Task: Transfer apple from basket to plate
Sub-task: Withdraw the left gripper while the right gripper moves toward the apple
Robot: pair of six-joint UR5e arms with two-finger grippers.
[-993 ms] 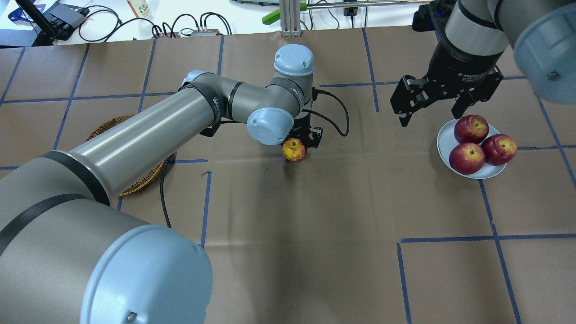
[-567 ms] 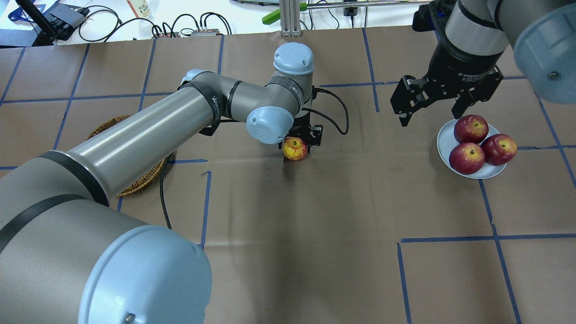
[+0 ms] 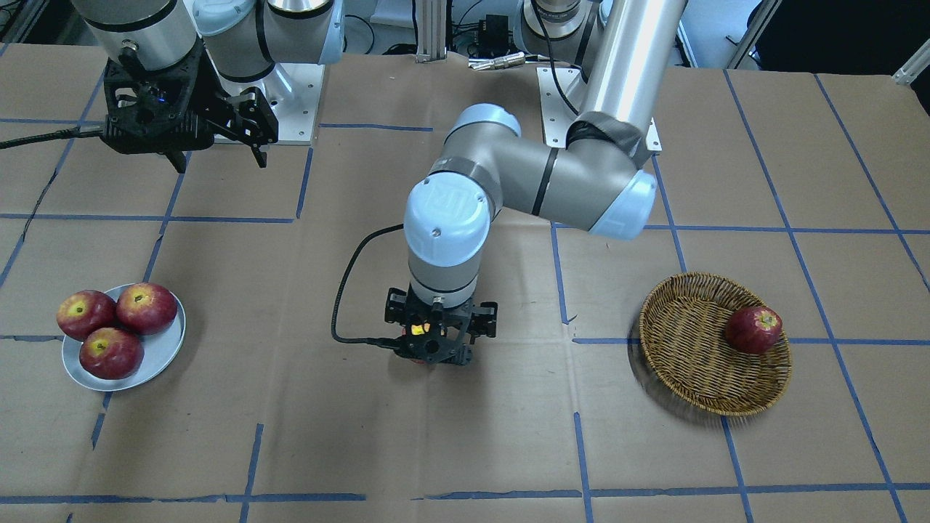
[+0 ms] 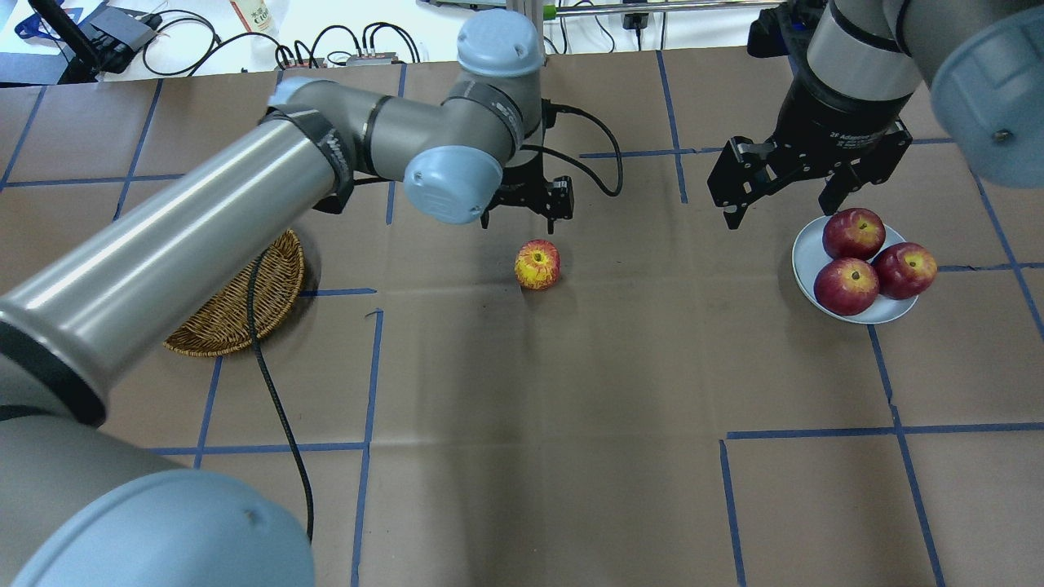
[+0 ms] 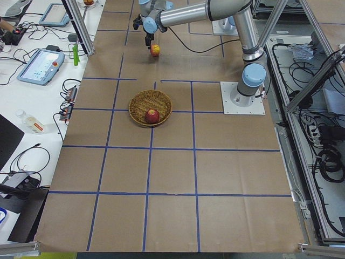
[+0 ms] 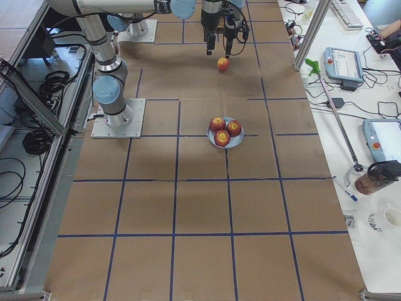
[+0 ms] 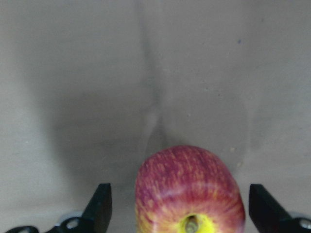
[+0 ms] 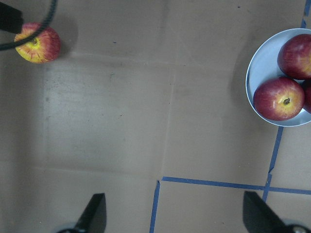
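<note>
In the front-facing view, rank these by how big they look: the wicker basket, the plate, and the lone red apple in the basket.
1. wicker basket, clearly the largest
2. plate, noticeably narrower than the basket
3. red apple, smallest by far

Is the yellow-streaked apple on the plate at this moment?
No. The apple rests on the paper-covered table, apart from the plate, below the open left gripper, whose fingers clear it.

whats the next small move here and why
Probably lift the left gripper further up and away from the apple. The apple sits on the table, short of the plate, with the left gripper open above it; the right gripper is open and empty beside the plate.
</note>
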